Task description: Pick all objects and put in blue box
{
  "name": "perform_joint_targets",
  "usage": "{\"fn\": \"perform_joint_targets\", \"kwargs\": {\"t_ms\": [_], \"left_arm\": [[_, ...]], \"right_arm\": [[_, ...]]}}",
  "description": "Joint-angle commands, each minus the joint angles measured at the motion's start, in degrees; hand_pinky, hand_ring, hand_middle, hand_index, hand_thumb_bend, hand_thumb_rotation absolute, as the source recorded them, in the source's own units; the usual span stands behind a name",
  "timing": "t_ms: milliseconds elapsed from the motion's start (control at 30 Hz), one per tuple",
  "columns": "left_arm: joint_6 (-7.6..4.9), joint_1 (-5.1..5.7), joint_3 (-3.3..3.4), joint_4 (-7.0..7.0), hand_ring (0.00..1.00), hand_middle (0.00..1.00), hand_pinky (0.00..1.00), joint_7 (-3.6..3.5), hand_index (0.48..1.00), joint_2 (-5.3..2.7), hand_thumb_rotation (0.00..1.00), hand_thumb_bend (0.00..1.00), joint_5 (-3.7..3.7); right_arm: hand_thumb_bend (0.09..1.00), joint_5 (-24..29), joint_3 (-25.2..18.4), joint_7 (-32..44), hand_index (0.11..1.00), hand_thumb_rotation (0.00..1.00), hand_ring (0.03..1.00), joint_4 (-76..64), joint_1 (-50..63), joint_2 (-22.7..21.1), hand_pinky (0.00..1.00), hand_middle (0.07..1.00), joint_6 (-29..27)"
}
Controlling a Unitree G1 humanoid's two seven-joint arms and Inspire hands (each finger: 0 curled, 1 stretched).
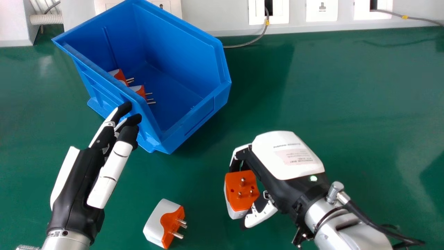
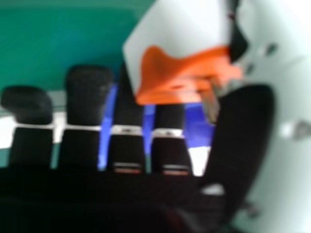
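My right hand (image 1: 288, 159) is right of centre in the head view, its fingers and thumb closed round an orange and white plug adapter (image 1: 242, 191), pins facing up. In the right hand view that adapter (image 2: 182, 53) lies between the fingers and thumb (image 2: 245, 131) of my right hand (image 2: 129, 102). A second adapter (image 1: 163, 222) lies on the green table between both hands. The blue box (image 1: 114, 91) stands at the back left with adapters (image 1: 138, 91) inside along its near-left wall. My left hand (image 1: 79, 187) has straight fingers, their tips at the box's outer wall.
A white wall unit with sockets (image 1: 322, 10) runs along the back of the green table (image 1: 347, 86). A grey cable (image 1: 248, 43) runs down from it behind the box. At the back left there is a ribbed hose (image 1: 46, 19).
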Motion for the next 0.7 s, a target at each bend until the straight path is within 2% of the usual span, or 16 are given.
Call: {"fn": "perform_joint_targets", "kwargs": {"t_ms": [0,267,400,533,667], "left_arm": [[-0.34,0.02,-0.11,-1.71,0.90,0.90,0.88,0.35,0.929,0.01,0.91,0.71,0.31],[0.16,0.91,0.04,-3.10,0.90,0.90,0.87,0.74,0.924,0.00,0.91,0.74,0.80],[-0.02,0.84,0.23,-2.67,0.90,0.90,0.87,0.75,0.918,0.14,0.91,0.75,0.77],[0.28,1.16,0.09,-3.40,0.89,0.89,0.86,0.92,0.914,0.05,0.90,0.75,0.80],[0.17,0.98,0.25,-2.88,0.89,0.89,0.86,0.96,0.912,0.15,0.90,0.75,0.49]], "right_arm": [[0.513,0.1,-2.0,0.1,0.500,0.00,0.183,-3.2,-1.1,0.6,0.11,0.407,0.2],[0.514,0.0,-5.3,0.2,0.490,0.00,0.153,-6.4,-4.3,2.1,0.09,0.413,0.3],[0.516,0.6,-6.8,0.6,0.485,0.00,0.139,-7.1,-6.7,3.4,0.08,0.433,0.6],[0.517,0.7,-7.7,0.2,0.480,0.00,0.124,-6.3,-9.5,4.6,0.07,0.439,0.8],[0.518,0.9,-7.7,-0.6,0.479,0.00,0.119,-4.8,-11.6,6.3,0.07,0.450,1.1]]}}
